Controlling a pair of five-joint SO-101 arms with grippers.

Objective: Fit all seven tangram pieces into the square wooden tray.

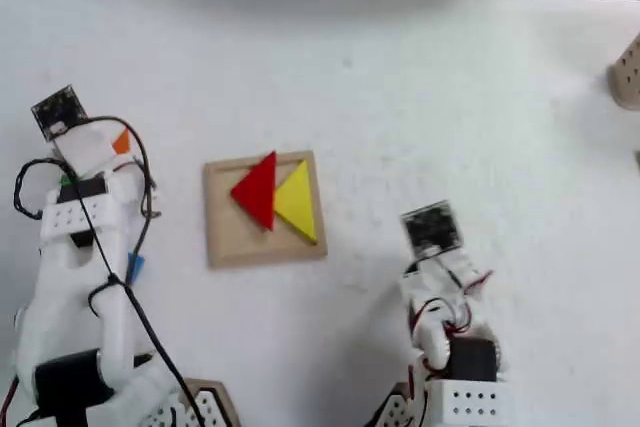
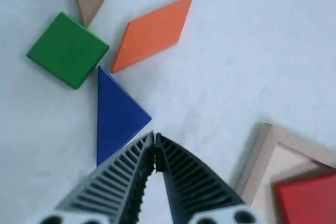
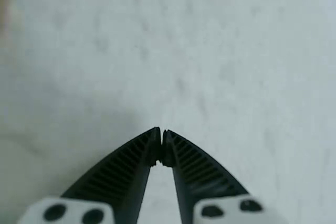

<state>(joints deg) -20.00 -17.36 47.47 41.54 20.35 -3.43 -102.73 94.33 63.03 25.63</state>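
We find the red triangle (image 1: 258, 190) and yellow triangle (image 1: 297, 202) seated in the tray (image 1: 250, 247), the left gripper (image 2: 155, 148), fingers together and empty, poised just beside the loose blue triangle (image 2: 116, 114), seemingly its next pick, and the right gripper (image 3: 160, 148), likewise closed, parked over bare table (image 3: 236, 51).

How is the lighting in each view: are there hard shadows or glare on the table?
High view: even light, no glare spot on the white table; the square wooden tray throws hardly any shadow. Left wrist view: only thin, soft shadows edge the green square piece and blue triangle piece. Right wrist view: a faint, diffuse shadow beside the right gripper.
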